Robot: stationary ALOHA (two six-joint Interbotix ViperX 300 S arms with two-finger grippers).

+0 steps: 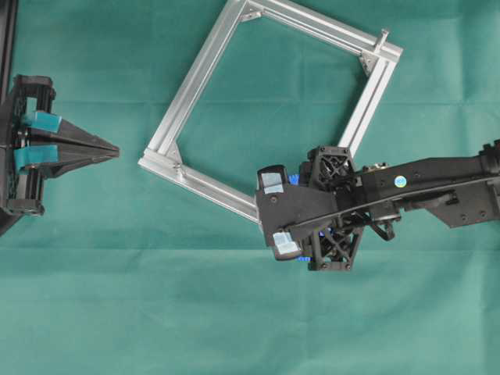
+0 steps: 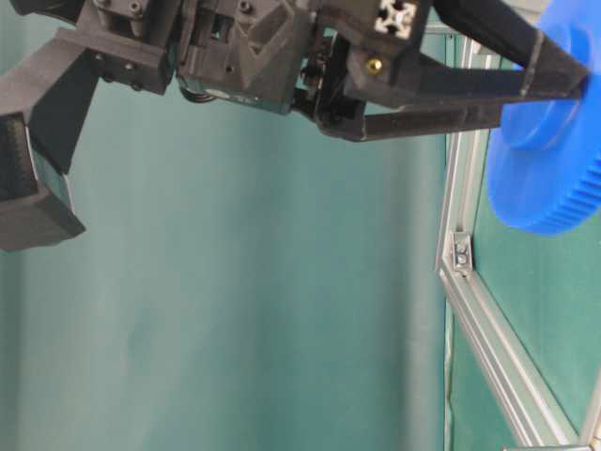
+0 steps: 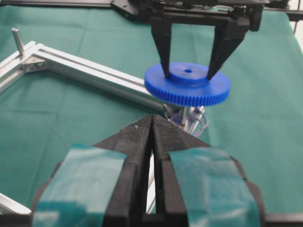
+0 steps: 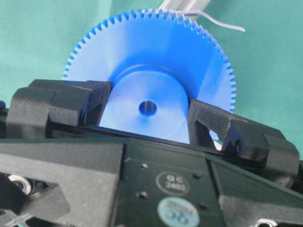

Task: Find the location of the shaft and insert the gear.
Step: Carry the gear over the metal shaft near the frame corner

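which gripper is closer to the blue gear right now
Right. The right gripper has its fingers clamped on the raised hub of the gear, holding it above the aluminium frame. The left gripper is shut and well off to the side, touching nothing.

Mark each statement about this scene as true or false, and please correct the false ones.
1. The right gripper holds the gear by its raised hub. True.
2. The gear lies flat on the green cloth. False: it is held above the aluminium frame.
3. The left gripper has its jaws together. True.
4. The left gripper holds the gear. False: it holds nothing and is apart from the gear.
5. The gear is red. False: it is bright blue.
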